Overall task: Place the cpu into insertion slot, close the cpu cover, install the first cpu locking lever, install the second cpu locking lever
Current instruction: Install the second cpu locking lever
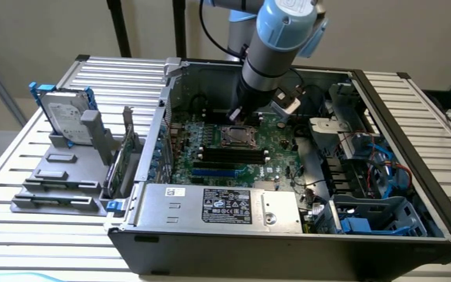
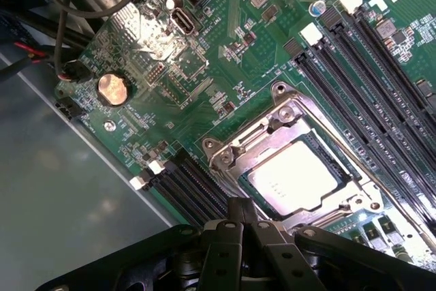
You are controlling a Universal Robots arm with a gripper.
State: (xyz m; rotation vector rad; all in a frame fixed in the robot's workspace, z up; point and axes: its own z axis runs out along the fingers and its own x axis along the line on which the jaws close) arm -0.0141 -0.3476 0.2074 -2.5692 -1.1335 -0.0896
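Observation:
The cpu [image 2: 300,172] lies in the insertion slot [image 1: 237,136], its silvery top showing through the window of the cpu cover [image 2: 255,138]. The cover's metal frame lies flat over the chip. A thin metal lever [image 2: 402,209] runs along one side of the socket; whether it is latched I cannot tell. In the wrist view my gripper [image 2: 243,210] hangs just off the socket's edge, fingers pressed together with nothing between them. In the exterior view the gripper [image 1: 236,116] hovers right behind the socket inside the open computer case.
Long black memory slots [image 2: 368,80] run beside the socket on the green motherboard [image 2: 204,66], with a coin battery [image 2: 113,89] farther off. A grey power supply [image 1: 209,205] sits at the case's front, blue cables and drive bays [image 1: 382,170] to the exterior view's right, a hard drive [image 1: 65,117] outside.

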